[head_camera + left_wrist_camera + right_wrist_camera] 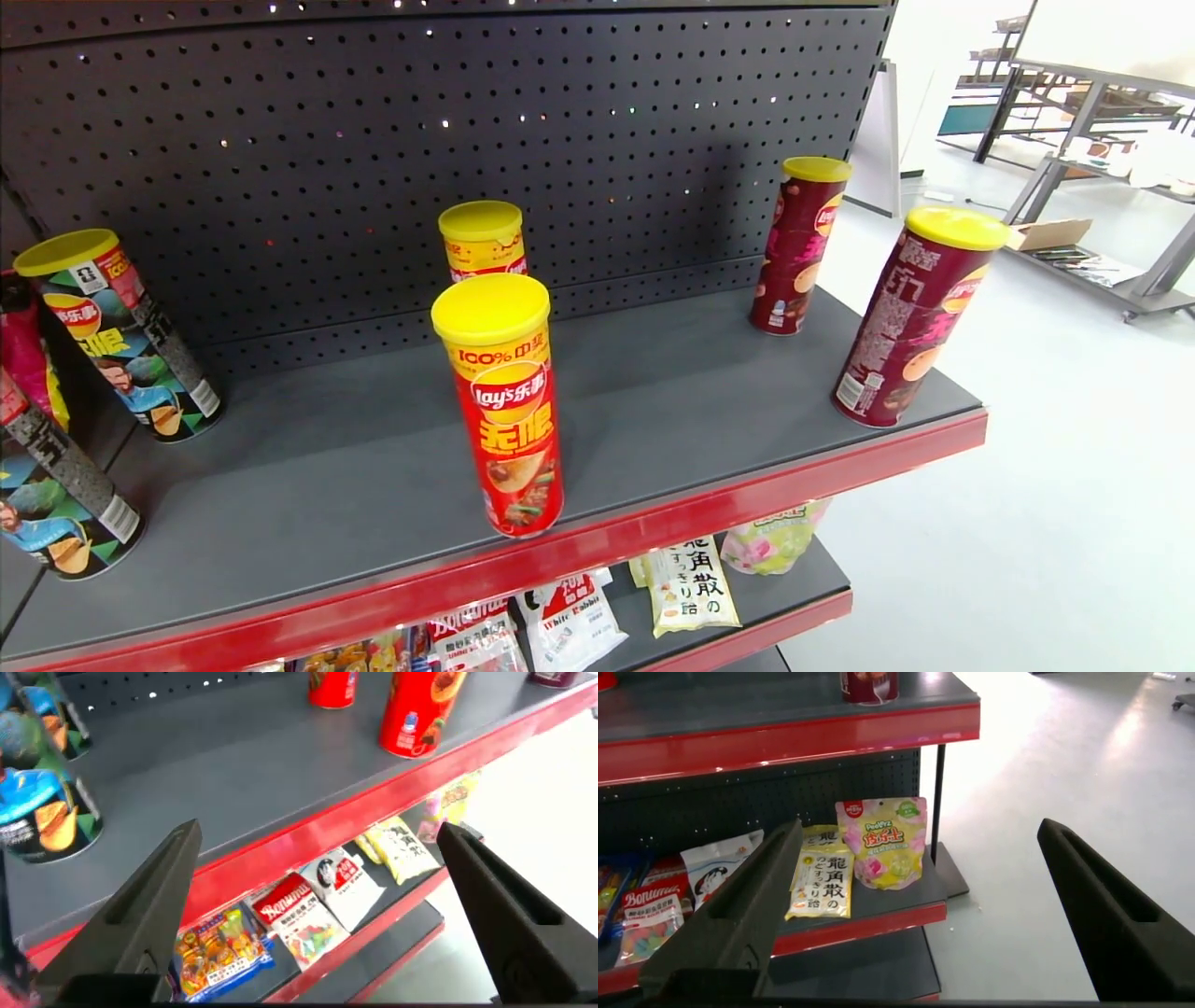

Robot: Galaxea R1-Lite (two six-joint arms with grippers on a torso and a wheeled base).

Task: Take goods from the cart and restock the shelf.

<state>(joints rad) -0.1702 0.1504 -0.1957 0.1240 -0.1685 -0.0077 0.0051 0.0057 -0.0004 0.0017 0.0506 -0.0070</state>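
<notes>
The grey shelf (pixel 308 467) with a red front edge carries upright chip cans. A red can (pixel 504 411) with a yellow lid stands near the front edge, and a second red can (pixel 483 241) stands behind it. Two maroon cans (pixel 920 317) (pixel 798 247) are at the right end, and two blue patterned cans (pixel 121 336) (pixel 56 495) at the left. My left gripper (pixel 318 905) is open and empty, in front of and below the shelf edge (pixel 280 845). My right gripper (pixel 920 905) is open and empty, facing the lower shelf (pixel 859 919).
Snack bags lie on the lower shelf: a pale green bag (pixel 882 842), a yellow bag (pixel 822 882), a white bag (pixel 719 863) and red bags (pixel 304 917). A black pegboard (pixel 420 121) backs the shelf. Open floor (pixel 1046 467) lies to the right, with metal racks (pixel 1102 140) beyond.
</notes>
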